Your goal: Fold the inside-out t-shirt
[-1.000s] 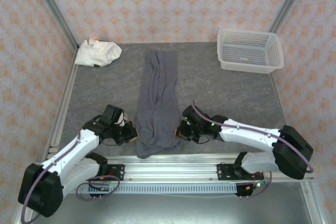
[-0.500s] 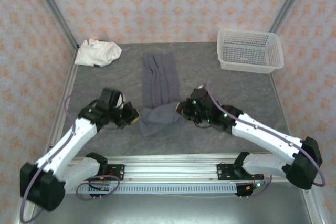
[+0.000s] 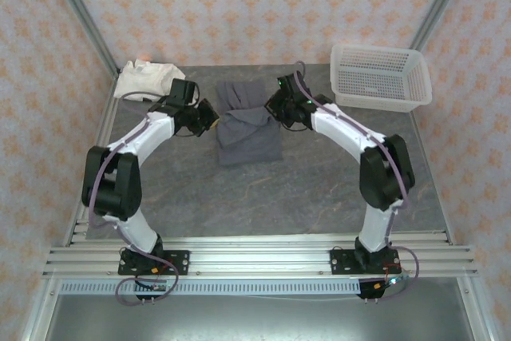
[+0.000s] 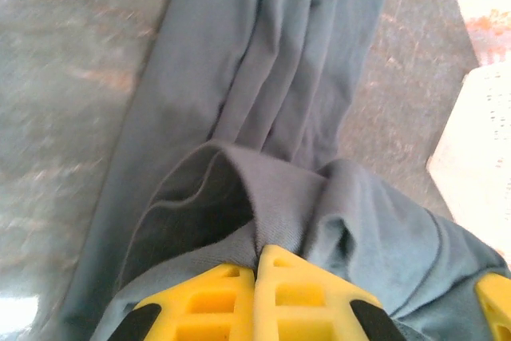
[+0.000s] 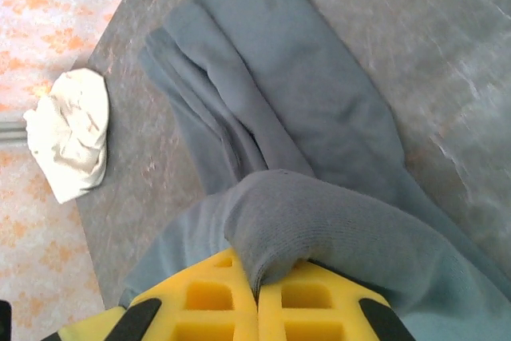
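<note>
Where the overhead view looks down, the inside-out t-shirt [image 3: 249, 133] lies doubled over at upper centre of the grey desk [image 3: 319, 189]. The left gripper [image 3: 211, 120] is at its left edge and the right gripper [image 3: 272, 111] at its right. A crumpled cream garment [image 3: 148, 81] sits upper left and a white basket [image 3: 380, 77] upper right, both apart from the shirt. In the left wrist view, yellow jaws at bottom centre are closed on a raised fold, with pleated cloth running up the frame. In the right wrist view, jaws at the bottom are closed on a thick bunched fold, and the cream garment lies at the left, clear of the shirt.
</note>
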{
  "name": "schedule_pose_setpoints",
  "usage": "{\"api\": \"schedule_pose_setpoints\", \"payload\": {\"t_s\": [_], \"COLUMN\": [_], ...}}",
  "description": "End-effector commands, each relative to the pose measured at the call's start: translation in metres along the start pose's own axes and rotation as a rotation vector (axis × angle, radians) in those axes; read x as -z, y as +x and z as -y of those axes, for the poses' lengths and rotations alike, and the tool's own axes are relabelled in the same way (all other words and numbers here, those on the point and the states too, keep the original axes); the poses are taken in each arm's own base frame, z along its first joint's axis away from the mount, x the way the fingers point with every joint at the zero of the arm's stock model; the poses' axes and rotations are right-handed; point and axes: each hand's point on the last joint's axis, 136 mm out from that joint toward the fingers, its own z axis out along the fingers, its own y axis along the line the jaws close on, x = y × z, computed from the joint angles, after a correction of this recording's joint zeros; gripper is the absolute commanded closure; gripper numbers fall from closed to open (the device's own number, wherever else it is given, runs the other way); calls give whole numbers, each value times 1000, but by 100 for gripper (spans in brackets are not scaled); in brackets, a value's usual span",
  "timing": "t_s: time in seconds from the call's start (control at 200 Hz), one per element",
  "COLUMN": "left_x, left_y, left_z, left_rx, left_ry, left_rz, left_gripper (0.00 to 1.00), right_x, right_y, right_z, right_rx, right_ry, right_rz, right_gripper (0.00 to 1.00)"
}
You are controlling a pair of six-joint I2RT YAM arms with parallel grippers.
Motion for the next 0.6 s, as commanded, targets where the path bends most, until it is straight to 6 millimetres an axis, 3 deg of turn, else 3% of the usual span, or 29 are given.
{"api": "schedule_pose_setpoints", "payload": {"t_s": [0.0, 0.305, 0.365, 0.45, 0.52, 0.595], "left_x": [1, -18, -36, -53, -66, -71], "left_y": [-34, -85, -90, -98, -103, -114], "left_z": [29, 14, 3, 8, 11, 10], "left_rx": [-42, 17, 36, 20, -2, -4], "left_ry": [63, 29, 15, 38, 36, 27], "left_rz": [84, 169, 162, 130, 108, 132], "left_gripper": [100, 100, 100, 100, 100, 71], "right_x": [-1, -62, -77, -94, -110, -121], "right_y": [-27, -65, -69, -74, -77, -82], "right_z": [-34, -53, -48, -44, -42, -39], "right_rx": [43, 27, 26, 52, 65, 63], "right_ry": [-81, -146, -121, -95, -89, -82], "right_rz": [25, -27, -40, -50, -67, -84], "right_gripper": [100, 100, 100, 100, 85, 64]}}
